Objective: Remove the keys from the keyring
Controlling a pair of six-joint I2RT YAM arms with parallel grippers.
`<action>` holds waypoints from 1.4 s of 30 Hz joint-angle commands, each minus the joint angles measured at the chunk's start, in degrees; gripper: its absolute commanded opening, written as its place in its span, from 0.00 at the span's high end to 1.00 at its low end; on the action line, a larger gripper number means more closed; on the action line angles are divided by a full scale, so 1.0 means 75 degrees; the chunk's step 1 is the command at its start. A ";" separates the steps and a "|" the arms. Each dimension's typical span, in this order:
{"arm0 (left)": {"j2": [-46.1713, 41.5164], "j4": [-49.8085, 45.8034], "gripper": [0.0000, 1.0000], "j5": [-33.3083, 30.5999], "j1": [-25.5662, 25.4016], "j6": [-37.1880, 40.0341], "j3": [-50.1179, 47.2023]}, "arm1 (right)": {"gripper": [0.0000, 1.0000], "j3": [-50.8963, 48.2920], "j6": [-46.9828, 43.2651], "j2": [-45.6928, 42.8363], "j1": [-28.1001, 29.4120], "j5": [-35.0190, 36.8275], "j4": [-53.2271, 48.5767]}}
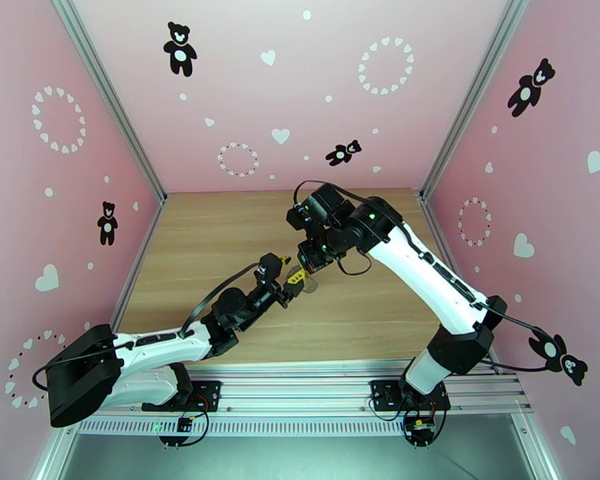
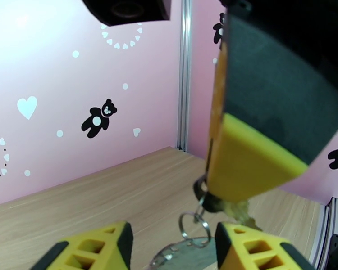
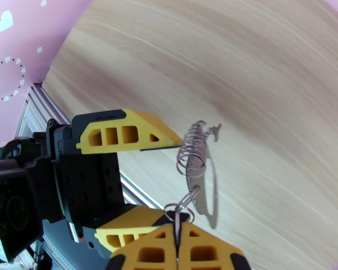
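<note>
Up close, right pincer (image 3: 177, 226) pinching keyring (image 3: 190, 150), left pincer (image 3: 173, 178) spread, overhead a speck.

Pink walls (image 1: 428, 114) bearing black bears (image 1: 180, 48) and white hearts (image 1: 280, 135) are enclosing a light wooden table (image 1: 212, 234) left, right and far.

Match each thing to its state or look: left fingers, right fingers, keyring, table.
Things:
1. left fingers
2. right fingers
3. keyring
4. table

States:
A. shut, pinching a small ring
B. light wood
C. open
D. thin metal coil of loops

Pairs: 1-C, 2-A, 3-D, 4-B
</note>
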 commanded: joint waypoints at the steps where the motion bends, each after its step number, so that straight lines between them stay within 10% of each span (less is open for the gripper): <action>1: -0.0020 0.0153 0.54 -0.0040 -0.0020 0.0045 0.0212 | 1.00 -0.0037 0.0103 -0.0285 0.0076 -0.0191 0.0165; 30: -0.0730 -0.0878 1.00 0.1089 -0.0026 0.0546 0.0237 | 1.00 -0.0573 0.0102 -0.0888 -0.0034 -0.0134 0.0561; 42: -0.2070 -0.2530 1.00 0.2933 0.0503 0.0170 0.0690 | 0.69 -0.2657 -0.0811 -0.2679 -0.1104 -0.2217 0.2798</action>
